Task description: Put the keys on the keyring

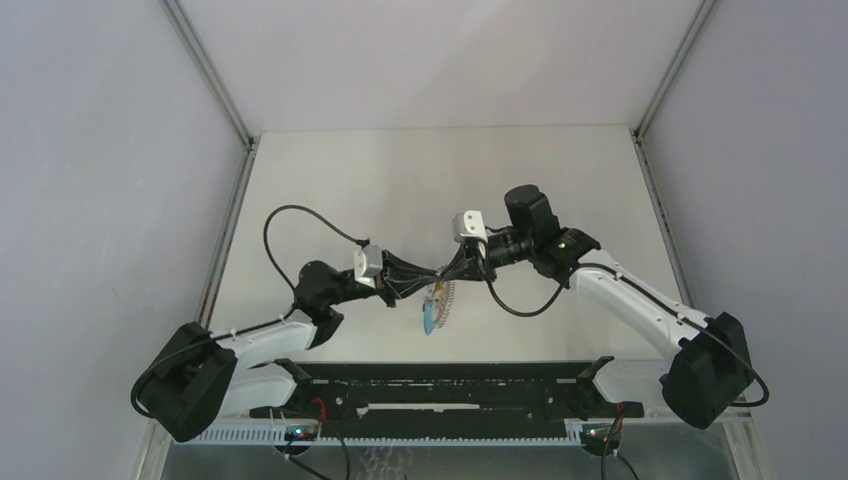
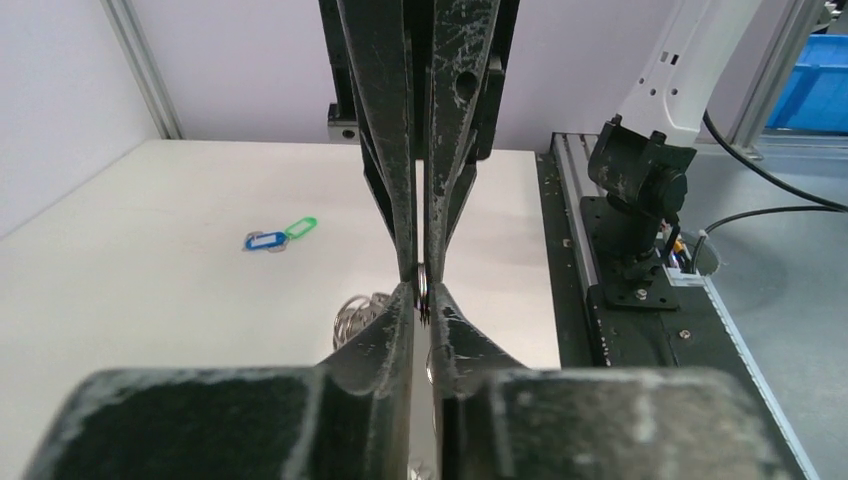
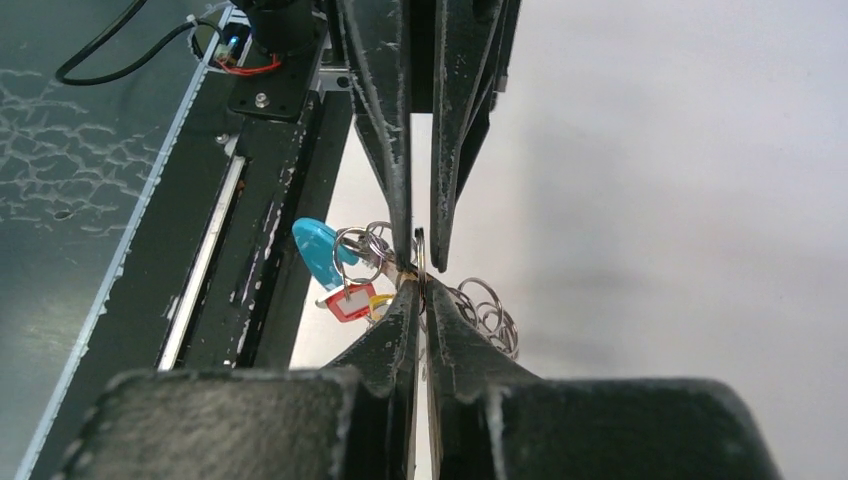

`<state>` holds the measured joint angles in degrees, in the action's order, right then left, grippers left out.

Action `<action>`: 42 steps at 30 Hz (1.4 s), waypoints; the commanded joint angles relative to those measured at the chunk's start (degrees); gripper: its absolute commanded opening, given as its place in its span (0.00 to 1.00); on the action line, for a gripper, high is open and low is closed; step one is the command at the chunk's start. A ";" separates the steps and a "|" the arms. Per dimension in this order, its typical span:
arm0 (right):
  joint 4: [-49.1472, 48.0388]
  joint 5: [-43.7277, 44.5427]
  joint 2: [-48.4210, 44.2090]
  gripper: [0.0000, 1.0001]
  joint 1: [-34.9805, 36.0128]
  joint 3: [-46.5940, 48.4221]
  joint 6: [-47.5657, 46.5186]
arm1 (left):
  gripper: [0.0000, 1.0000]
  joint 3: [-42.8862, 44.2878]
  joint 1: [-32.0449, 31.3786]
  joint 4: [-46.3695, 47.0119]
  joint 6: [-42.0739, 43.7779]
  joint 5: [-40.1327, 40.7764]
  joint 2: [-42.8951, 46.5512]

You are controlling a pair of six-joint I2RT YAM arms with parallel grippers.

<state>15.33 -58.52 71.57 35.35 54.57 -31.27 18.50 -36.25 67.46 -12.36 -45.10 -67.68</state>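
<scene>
My two grippers meet tip to tip above the middle of the table. The left gripper [image 1: 428, 281] [image 2: 424, 292] is shut on the thin metal edge of the keyring [image 1: 438, 300]. The right gripper [image 1: 445, 274] [image 3: 419, 285] is shut on that same ring from the opposite side. Under the jaws hang the keyring's wire loops [image 3: 488, 308] [image 2: 352, 316], a cyan piece [image 3: 318, 250], a red tag [image 3: 350, 301] and a yellow key [image 3: 381, 306]. The blue key [image 2: 264, 241] and the green key [image 2: 301, 227] lie joined on the table, apart from both grippers.
A black rail [image 1: 440, 385] runs along the near table edge, below the hanging bundle. The right arm's base [image 2: 640, 200] stands on it. Aluminium posts and pale walls [image 1: 110, 200] border the table on both sides. A blue bin [image 2: 815, 80] sits beyond the table.
</scene>
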 commanded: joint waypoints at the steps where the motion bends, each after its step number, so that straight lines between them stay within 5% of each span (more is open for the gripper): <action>1: 10.43 4.54 -0.18 0.00 0.53 7.82 -2.29 | 0.20 1.31 -0.07 -6.71 5.43 1.43 3.93; 6: 27.31 16.79 3.40 0.00 3.59 17.21 -4.59 | 0.31 2.71 -0.05 -16.69 10.54 2.12 7.38; 18: 51.97 35.45 16.29 0.00 11.44 38.28 -4.87 | 0.33 2.79 -0.05 -18.84 12.01 2.52 8.48; 42: 56.05 36.01 23.94 0.00 16.30 46.93 -7.28 | 0.22 4.58 -0.16 -9.23 4.42 -2.48 0.42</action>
<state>72.27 -22.44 95.88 50.72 98.02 -37.74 19.20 -36.25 55.57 -6.28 -46.11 -66.32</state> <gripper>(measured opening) 0.006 0.240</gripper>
